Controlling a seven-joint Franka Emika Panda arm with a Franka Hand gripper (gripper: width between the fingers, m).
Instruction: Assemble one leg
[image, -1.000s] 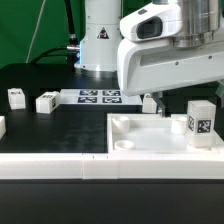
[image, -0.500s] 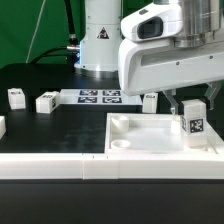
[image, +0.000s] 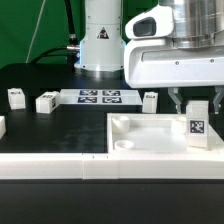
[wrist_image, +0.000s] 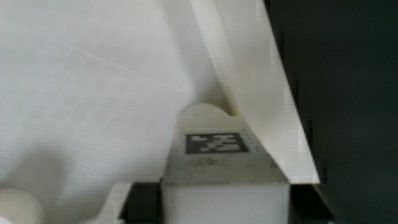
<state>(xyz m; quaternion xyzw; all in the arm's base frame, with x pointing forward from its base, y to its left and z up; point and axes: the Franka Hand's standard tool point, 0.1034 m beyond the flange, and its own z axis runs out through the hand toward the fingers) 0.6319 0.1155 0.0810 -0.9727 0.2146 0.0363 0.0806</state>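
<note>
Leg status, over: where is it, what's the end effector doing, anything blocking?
End effector shut on the leg. Leg upright over the white tray piece, at its corner on the exterior view's right. Three loose legs behind, clear of path.

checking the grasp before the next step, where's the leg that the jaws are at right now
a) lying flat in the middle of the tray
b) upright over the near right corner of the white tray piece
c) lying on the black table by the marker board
b: the leg stands upright between the jaws of the gripper over the near corner of the white tray piece, on the exterior view's right.
</note>
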